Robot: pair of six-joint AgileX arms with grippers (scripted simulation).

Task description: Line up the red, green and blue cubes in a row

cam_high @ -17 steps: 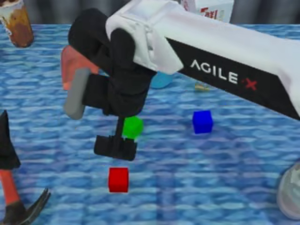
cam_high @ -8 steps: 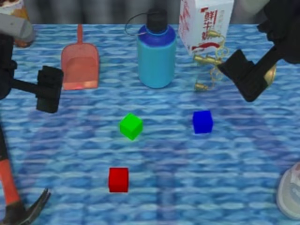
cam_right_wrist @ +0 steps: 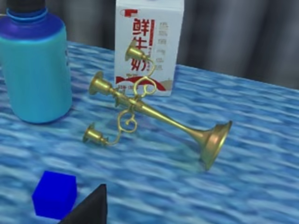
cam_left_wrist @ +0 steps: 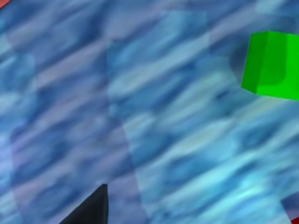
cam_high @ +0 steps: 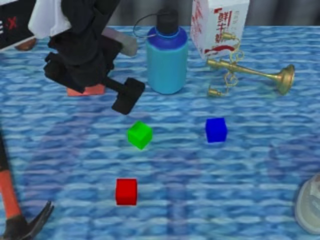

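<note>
You get even, bright light; soft shadows fall on the tabletop (cam_high: 250,165) under each cube.

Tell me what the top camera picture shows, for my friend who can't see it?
The left arm's hand hangs above the blue table, just behind the green cube. The blue cube sits to its right and the red cube nearer the front, so they form no row.
</note>
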